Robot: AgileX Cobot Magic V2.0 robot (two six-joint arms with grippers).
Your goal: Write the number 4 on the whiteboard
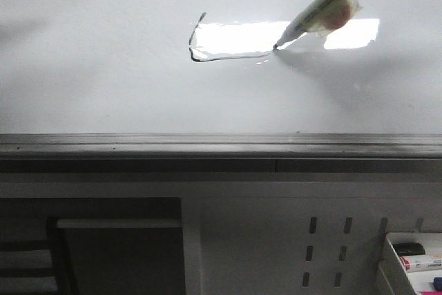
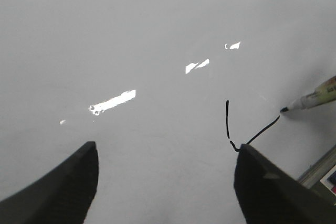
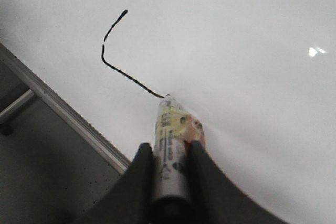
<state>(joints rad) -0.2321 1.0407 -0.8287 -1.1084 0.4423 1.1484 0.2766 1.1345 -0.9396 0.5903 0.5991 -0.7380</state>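
The right gripper (image 3: 169, 174) was clamped on a marker (image 3: 170, 145), both fingers pressed against the barrel. The marker tip was just off the whiteboard (image 1: 103, 88) at the end of the number 4 (image 1: 228, 52), which was only partly drawn: a short slanted stroke joined to a horizontal bar. In the front view, the figure lay at 9 o'clock from the tip, and the marker barrel rose toward 2 o'clock. The left gripper (image 2: 165, 182) stood with its fingers spread wide and nothing between them, above bare board, the corner of the drawn line just beside one finger (image 2: 273, 192)
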